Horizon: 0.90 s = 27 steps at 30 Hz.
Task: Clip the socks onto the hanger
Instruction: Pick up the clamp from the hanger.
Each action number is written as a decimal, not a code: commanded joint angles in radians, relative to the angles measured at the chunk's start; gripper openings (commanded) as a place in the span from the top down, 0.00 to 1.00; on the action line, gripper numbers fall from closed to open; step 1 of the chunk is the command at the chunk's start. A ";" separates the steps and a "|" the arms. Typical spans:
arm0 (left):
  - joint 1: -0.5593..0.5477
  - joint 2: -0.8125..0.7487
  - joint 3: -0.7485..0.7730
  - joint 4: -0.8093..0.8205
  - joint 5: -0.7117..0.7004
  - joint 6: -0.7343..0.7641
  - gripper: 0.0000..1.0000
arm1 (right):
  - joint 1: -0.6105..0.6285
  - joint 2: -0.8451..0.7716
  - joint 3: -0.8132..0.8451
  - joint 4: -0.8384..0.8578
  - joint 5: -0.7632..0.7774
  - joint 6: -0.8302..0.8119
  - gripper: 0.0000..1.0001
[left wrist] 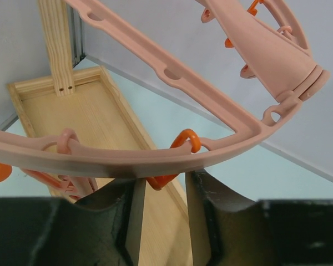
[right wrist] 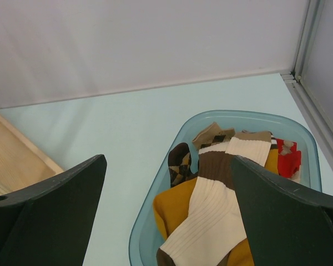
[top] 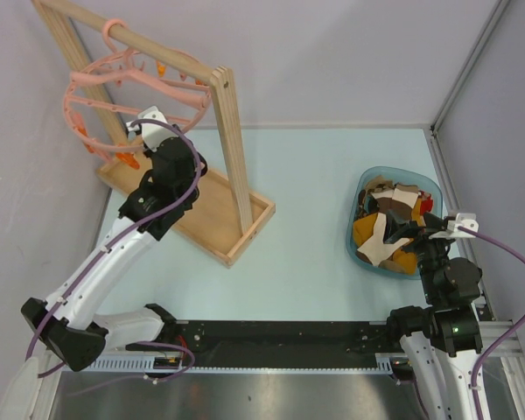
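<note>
The pink round hanger (top: 73, 87) hangs by its hook from the wooden rack's top bar. In the left wrist view its ring (left wrist: 127, 162) runs just above my fingertips. My left gripper (top: 140, 131) (left wrist: 165, 180) is partly open, its jaws straddling the lower end of an orange clip (left wrist: 181, 141) under the ring. The socks (top: 387, 223) lie piled in a blue basket. A cream-and-brown sock (right wrist: 216, 208) lies on top of a mustard one (right wrist: 175, 208). My right gripper (top: 423, 230) (right wrist: 167, 159) is wide open and empty high above the pile.
The wooden rack (top: 232, 144) stands on a tray-like base (top: 217, 226) (left wrist: 97, 119) at the left. The blue translucent basket (top: 360, 188) (right wrist: 155, 202) sits at the right near the metal wall frame (top: 459, 79). A red sock (right wrist: 288, 160) lies in the basket's far corner.
</note>
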 commanded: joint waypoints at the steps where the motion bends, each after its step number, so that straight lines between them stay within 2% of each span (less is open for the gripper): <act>1: 0.023 -0.032 0.014 -0.022 0.063 0.014 0.68 | 0.005 0.002 0.020 0.024 -0.015 -0.009 0.00; 9: 0.054 -0.040 0.050 -0.111 0.243 0.046 0.86 | 0.005 0.005 0.020 0.026 -0.024 -0.010 0.00; 17: 0.078 -0.040 0.130 -0.238 0.433 0.118 0.91 | 0.011 0.040 0.022 0.030 -0.118 0.005 0.00; 22: 0.088 -0.021 0.187 -0.333 0.565 0.137 0.94 | 0.023 0.154 0.054 -0.034 -0.123 0.071 0.00; 27: 0.092 -0.007 0.222 -0.396 0.616 0.157 0.96 | 0.022 0.272 0.126 -0.119 -0.121 0.132 0.00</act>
